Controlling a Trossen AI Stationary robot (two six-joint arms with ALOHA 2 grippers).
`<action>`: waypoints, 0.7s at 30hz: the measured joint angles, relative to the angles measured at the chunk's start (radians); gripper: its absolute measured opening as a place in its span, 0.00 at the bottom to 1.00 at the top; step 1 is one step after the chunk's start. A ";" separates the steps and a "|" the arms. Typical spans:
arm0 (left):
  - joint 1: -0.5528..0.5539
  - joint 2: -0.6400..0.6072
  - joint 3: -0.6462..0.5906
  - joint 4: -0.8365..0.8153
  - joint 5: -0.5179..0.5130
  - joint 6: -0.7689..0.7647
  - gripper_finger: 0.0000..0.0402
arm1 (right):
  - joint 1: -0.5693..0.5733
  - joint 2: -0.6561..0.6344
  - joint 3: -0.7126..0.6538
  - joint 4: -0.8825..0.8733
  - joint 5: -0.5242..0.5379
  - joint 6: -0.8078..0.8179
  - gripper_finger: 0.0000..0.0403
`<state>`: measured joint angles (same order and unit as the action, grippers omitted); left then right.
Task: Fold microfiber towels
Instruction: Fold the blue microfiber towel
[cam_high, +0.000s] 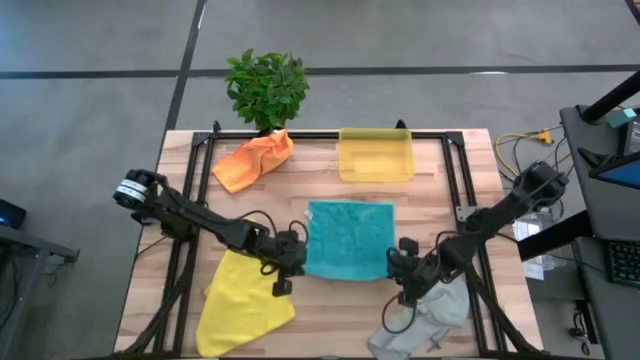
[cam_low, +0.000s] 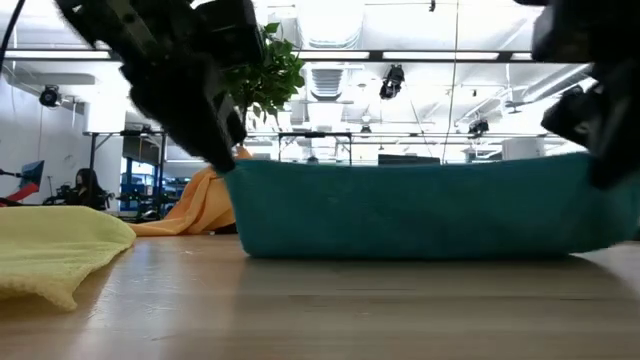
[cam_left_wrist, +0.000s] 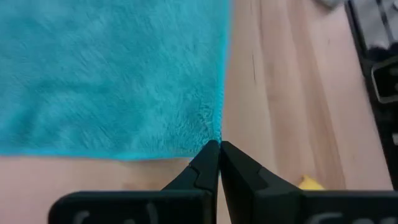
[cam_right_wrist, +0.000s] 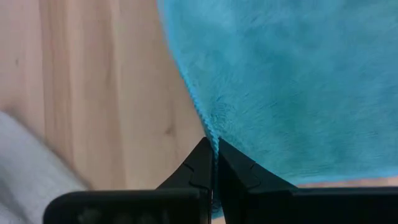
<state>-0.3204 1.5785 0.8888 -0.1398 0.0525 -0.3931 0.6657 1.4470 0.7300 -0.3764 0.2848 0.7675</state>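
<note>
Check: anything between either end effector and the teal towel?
Nothing visible. The left end effector and the right end effector are each pinched shut on a near corner of the teal towel.

Overall light: bright and even, from overhead.
Source: ceiling strip lights (cam_low: 330, 55) in the low view, blown out to white glare.
Shadows: soft and short; a faint one under the teal towel (cam_high: 348, 238) edge on the table (cam_high: 330, 310).
Low view focus: near table blurred; dark arm shapes at the upper corners out of focus.
Wrist views: towel pile sharp near the left tool (cam_left_wrist: 219, 149) and right tool (cam_right_wrist: 212, 147); frame edges soften.
High view: clear, no marked edge distortion.
</note>
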 joint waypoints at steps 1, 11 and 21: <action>-0.002 0.004 0.000 0.004 0.002 -0.017 0.00 | 0.009 0.014 -0.001 0.005 -0.009 0.009 0.02; -0.002 0.002 -0.030 0.061 0.162 -0.072 0.10 | 0.035 0.063 -0.035 0.200 -0.129 0.060 0.15; 0.046 -0.009 -0.031 0.056 0.139 -0.036 0.30 | 0.021 -0.152 -0.049 0.173 0.056 0.082 0.34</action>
<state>-0.2748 1.5700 0.8581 -0.0837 0.1913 -0.4286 0.6864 1.2952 0.6806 -0.2036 0.3406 0.8495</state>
